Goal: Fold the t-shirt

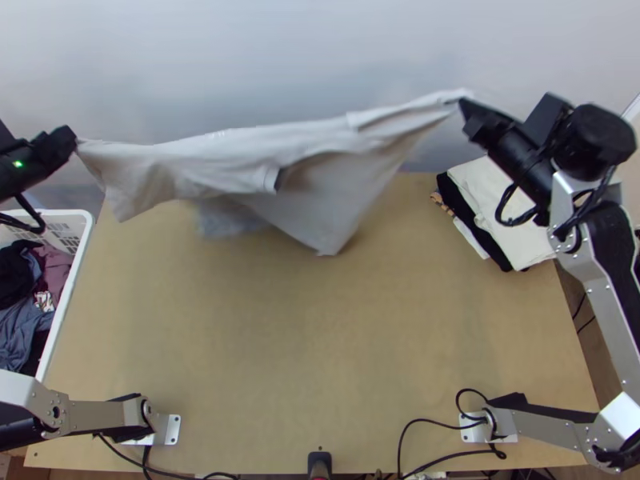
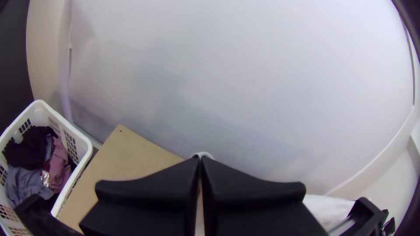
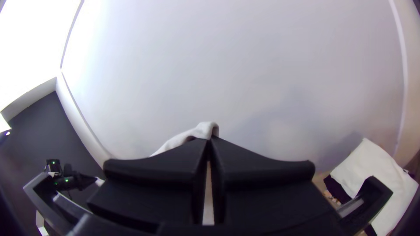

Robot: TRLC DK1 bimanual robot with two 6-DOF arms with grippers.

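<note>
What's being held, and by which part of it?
The pale t-shirt, by opposite ends of its raised edge, one in the left gripper, one in the right gripper. Hem or shoulders: can't tell.

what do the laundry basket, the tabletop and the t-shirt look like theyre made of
Basket: white, smooth, likely moulded plastic, judging by its rounded rim and regular slots.
Tabletop: tan, fairly matt, probably wood or wood board.
T-shirt: matt, soft fabric, perhaps cotton, as it sags in loose folds.

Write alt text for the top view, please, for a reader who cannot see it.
A left gripper and right gripper hold a pale t-shirt stretched between them above a wooden table. A white basket of clothes stands at left, a fabric stack at right.
</note>
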